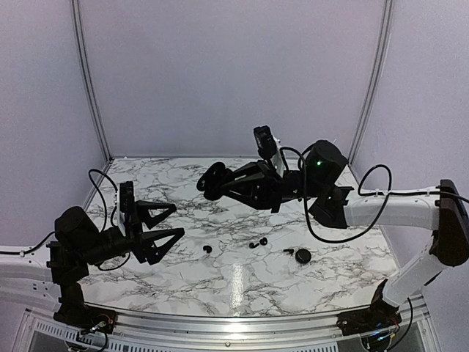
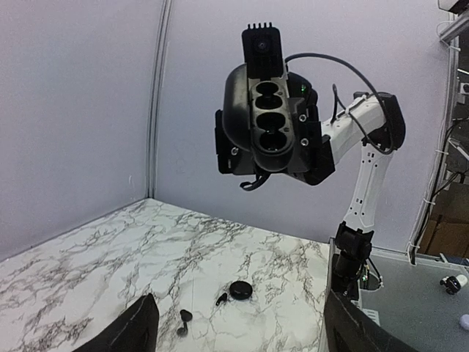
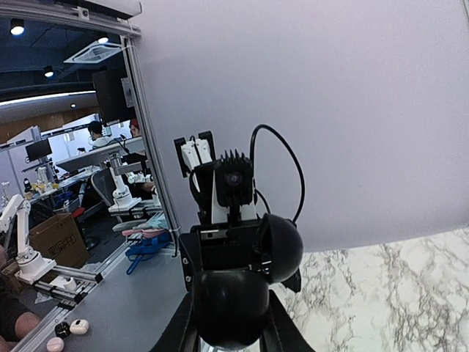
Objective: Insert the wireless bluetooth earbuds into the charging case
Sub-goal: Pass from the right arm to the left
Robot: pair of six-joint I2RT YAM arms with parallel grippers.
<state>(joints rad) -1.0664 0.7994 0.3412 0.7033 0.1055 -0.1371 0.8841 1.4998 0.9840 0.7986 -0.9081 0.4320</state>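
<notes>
**A:** Where is the charging case (image 2: 267,121) sitting?

**B:** It is hanging above the middle of the bench (image 1: 242,290). The right gripper (image 1: 220,182) is pinching it between its jaws. In the left wrist view its row of four sockets is facing the left arm, and all four are appearing empty.

**A:** And the left gripper (image 1: 178,220)?

**B:** Its jaws are standing spread and holding nothing, at the left side, well apart from the case.

**A:** Where are the earbuds (image 1: 254,244) lying?

**B:** They are lying loose on the near part of the bench, below the case. The leftmost earbud (image 1: 207,249) is lying alone. The rightmost earbud (image 1: 288,251) is lying just beside a round black disc (image 1: 303,255).

**A:** Which step is this showing?

**B:** Judging by the layout, the case is being presented and no bud is being carried yet. The next move is calling for the left jaws to go to the case and take it from the right gripper. A bud's stem must later be lined up with a socket.
</notes>
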